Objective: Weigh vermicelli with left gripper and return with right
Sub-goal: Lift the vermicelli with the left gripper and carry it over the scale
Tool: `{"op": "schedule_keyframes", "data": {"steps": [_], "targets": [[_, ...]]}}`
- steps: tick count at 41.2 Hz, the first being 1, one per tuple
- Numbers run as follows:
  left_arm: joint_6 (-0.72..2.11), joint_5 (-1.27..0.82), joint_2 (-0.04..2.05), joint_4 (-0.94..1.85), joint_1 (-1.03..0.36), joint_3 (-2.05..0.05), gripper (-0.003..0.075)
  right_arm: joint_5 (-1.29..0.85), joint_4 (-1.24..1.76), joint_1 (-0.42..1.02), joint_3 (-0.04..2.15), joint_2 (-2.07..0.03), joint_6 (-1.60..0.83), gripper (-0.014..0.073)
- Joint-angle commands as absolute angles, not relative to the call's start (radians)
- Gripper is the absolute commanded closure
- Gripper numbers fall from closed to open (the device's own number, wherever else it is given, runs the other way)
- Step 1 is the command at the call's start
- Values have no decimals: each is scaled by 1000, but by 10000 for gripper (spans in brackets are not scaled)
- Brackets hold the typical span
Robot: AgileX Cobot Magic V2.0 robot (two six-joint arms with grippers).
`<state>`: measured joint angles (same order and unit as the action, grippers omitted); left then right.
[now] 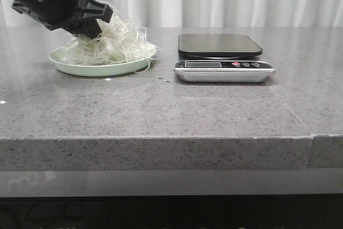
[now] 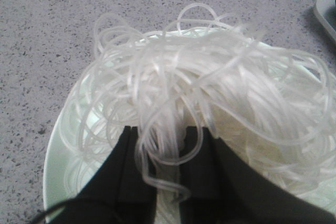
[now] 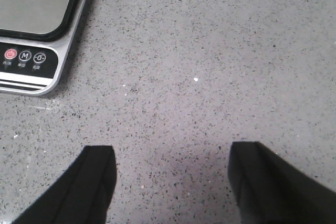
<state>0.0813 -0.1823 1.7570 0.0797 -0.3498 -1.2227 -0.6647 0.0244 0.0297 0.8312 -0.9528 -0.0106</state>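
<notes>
I have the left gripper point(image 2: 167, 174) down in the vermicelli point(image 1: 115, 44), which sits heaped on the plate point(image 1: 69, 65) at the left of the tabletop point(image 1: 161, 105). In the left wrist view its fingers point(image 2: 128, 177) stand narrow with a small tuft of strands between them, but I cannot tell whether they have closed firmly on it.

My worry is the grip. Only a thin bunch lies between the fingers; the strands look wiry and springy, so on a lift they may slide out, or the tuft may come away alone and leave the mound behind. The strands are tangled and some loop over the plate's rim, so a lift could instead drag the plate or shed bits onto the tabletop on the way to the scale point(image 1: 222, 57), which stands just beside the plate.

The right gripper point(image 3: 170, 182) hangs wide and empty above bare tabletop near the scale's button corner, a possible obstruction there.
</notes>
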Motion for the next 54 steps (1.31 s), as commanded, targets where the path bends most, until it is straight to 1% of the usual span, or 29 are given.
{"op": "schedule_keyframes", "data": {"steps": [1, 8, 16, 24, 30, 36, 43, 54], "targets": [[80, -134, 1692, 89, -357, -1255, 579, -603, 24, 27, 857, -945, -11, 37], [80, -129, 1629, 89, -366, -1267, 579, -603, 24, 27, 857, -945, -11, 37], [80, -138, 1580, 85, -394, -1351, 579, -603, 24, 27, 857, -945, -11, 37], [80, -158, 1574, 83, -459, -1472, 579, -603, 24, 27, 857, -945, -11, 37], [80, -104, 1576, 81, -526, -1536, 579, -603, 24, 27, 857, -945, -11, 37], [80, -94, 1619, 81, -592, -1613, 579, -603, 24, 27, 857, -945, -11, 37], [80, -94, 1717, 81, -659, -1716, 579, -603, 24, 27, 857, -945, -11, 37], [80, -77, 1856, 81, -692, -1775, 579, -603, 24, 27, 857, -945, -11, 37]]}}
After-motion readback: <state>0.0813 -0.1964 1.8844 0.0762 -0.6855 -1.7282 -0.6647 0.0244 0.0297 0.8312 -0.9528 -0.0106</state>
